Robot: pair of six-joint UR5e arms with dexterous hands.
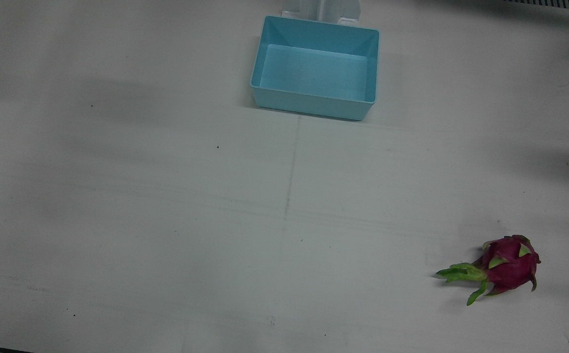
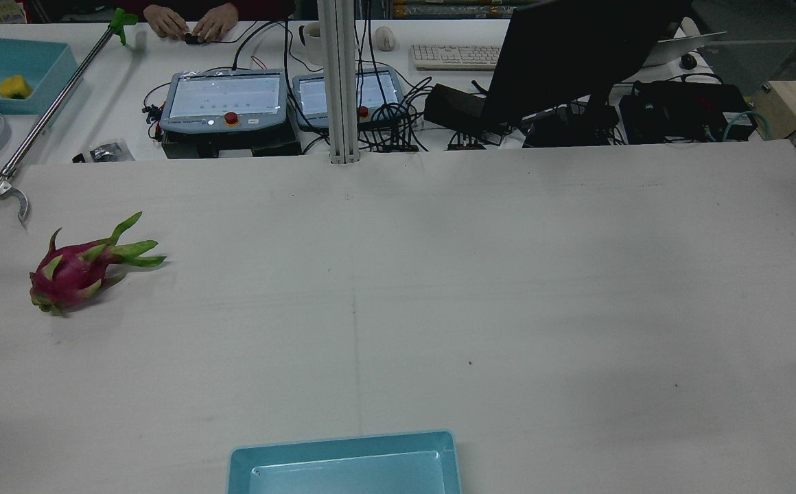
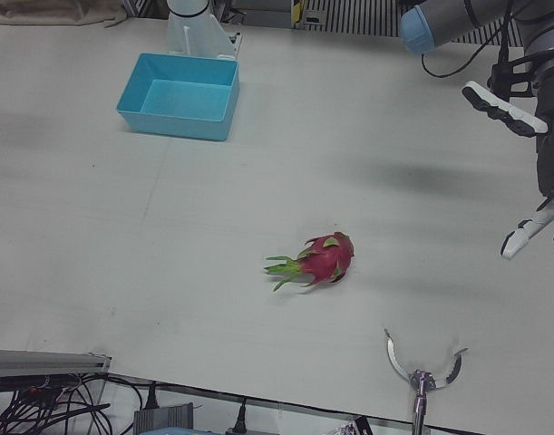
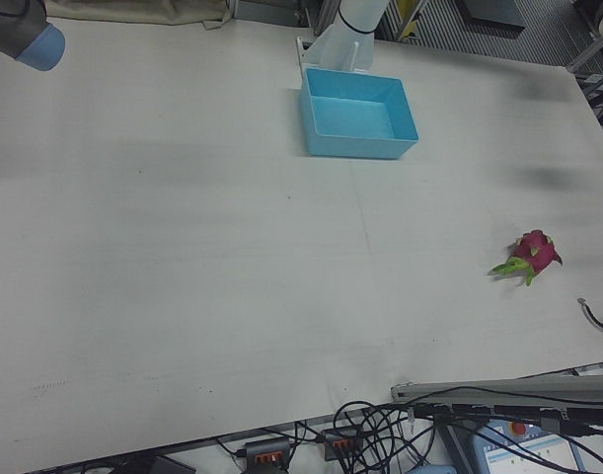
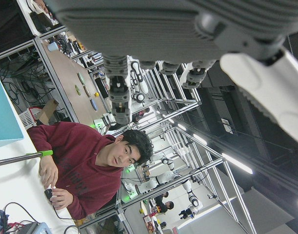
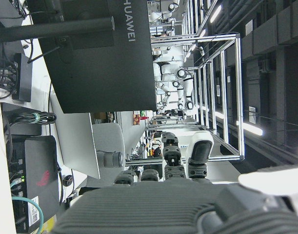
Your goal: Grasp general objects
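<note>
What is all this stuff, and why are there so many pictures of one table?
It is a robot with two arms, and each arm ends in a hand with fingers. Six cameras watch at once. One looks almost straight down, one looks from behind the robot, two look from the front corners, and one rides on each hand, so those two pictures lie sideways.

On the white table lie a pink dragon fruit with green leaves and an empty blue box, far apart. At the table's edge near the fruit rests a metal grabber stick.

The left hand hangs in the air beside the table, fingers spread, holding nothing. The right hand is also up high, fingers apart, empty. A person in a red hoodie sits at the desk beyond the table.
</note>
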